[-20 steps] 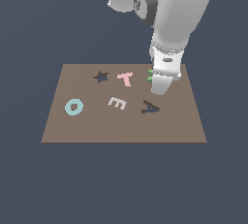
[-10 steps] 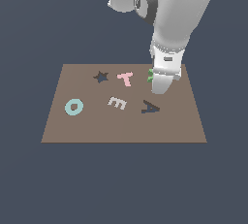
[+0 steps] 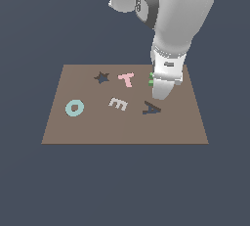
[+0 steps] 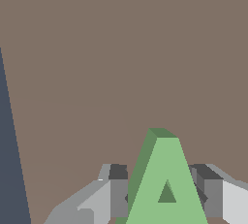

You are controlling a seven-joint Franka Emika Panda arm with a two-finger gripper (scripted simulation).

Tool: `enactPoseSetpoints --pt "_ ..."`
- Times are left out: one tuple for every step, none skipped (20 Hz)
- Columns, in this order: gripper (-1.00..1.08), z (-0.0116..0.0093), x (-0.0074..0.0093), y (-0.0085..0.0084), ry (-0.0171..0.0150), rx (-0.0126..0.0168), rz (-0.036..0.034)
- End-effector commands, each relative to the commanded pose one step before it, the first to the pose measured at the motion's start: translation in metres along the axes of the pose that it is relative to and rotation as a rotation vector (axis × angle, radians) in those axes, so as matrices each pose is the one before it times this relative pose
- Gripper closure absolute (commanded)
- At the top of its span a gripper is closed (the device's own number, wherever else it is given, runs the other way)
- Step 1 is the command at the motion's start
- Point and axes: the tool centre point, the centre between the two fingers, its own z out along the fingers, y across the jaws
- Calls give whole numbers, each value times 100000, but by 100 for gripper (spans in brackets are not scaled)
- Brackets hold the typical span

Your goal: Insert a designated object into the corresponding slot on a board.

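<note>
In the exterior view we see little of the green A piece (image 3: 151, 79): only a sliver shows at the edge of the arm's end, and the gripper (image 3: 161, 93) itself is a pale blur there, its fingertips not separable. The wrist view makes up for this. There the green A piece (image 4: 166, 184) stands between the two grey fingers (image 4: 117, 191), which sit against its sides, so we read the gripper (image 4: 164, 196) as closed on it; its lower part is cut off by the frame edge.

The piece hangs low over the brown board (image 3: 88, 127), just beside the pink T (image 3: 127, 79) and near the dark A-shaped slot (image 3: 152, 108), which lies a little nearer the camera. We cannot tell whether the piece touches the board. The star cutout (image 3: 101, 77), the whitish E (image 3: 118, 103) and the pale blue O (image 3: 74, 107) lie toward the exterior view's left.

Compared with the earlier frames, we find a small shift of arm and piece toward the camera.
</note>
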Motion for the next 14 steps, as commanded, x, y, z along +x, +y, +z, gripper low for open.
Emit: enactPoseSetpoints --pt "108 -75 -52 941 13 -41 501" --pt "108 -28 -16 451 3 -1 229" --pt "108 -29 -14 485 2 -1 239" --pt "108 -31 -21 521 2 -2 267" --pt "108 -33 -17 552 1 -3 276" --pt "108 -35 -23 585 0 -4 301" --pt "108 -36 -15 612 -1 -4 301" --pt "108 -37 -21 643 -2 -5 324" --pt "108 -38 -22 652 -3 -6 331" --pt "108 -35 -15 609 -3 -6 301" --pt "108 -32 -16 567 -4 -7 285" --pt "108 -29 -12 525 -5 -7 258" --pt "108 -27 -11 484 -5 -8 239" --pt "108 -24 -8 445 -5 -8 218"
